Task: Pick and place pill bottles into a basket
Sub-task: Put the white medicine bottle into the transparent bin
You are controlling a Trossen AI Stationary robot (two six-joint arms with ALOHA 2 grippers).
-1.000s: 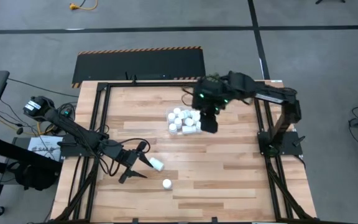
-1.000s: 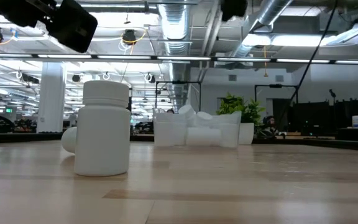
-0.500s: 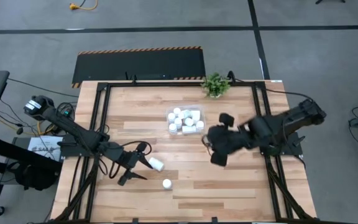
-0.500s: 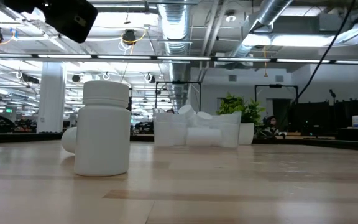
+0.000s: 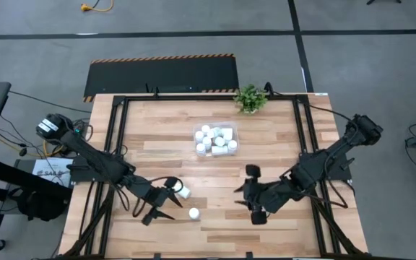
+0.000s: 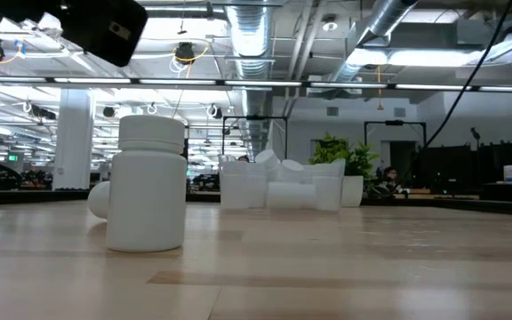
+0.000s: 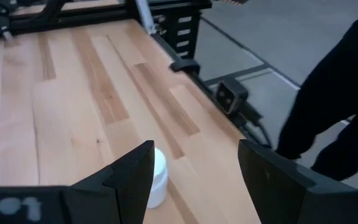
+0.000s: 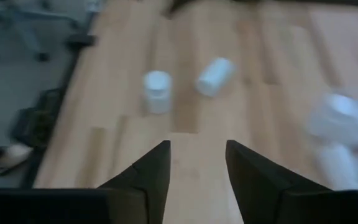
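Hovering left end effector [image 5: 163, 204] spread beside lying pill bottle [image 5: 183, 191], right end effector [image 5: 254, 201] slightly parted, empty

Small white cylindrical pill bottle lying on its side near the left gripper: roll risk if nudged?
Likely yes. The white pill bottle on its side is a smooth cylinder on flat wooden table, so probably rolls. The upright bottle looks steadier, though it may tip.

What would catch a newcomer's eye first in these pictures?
The clear plastic bin heaped with small white pill bottles, mid-table toward the far side. Two stray white bottles sit near the front left: one lying beside the left gripper, one upright. The right gripper hovers front-centre.
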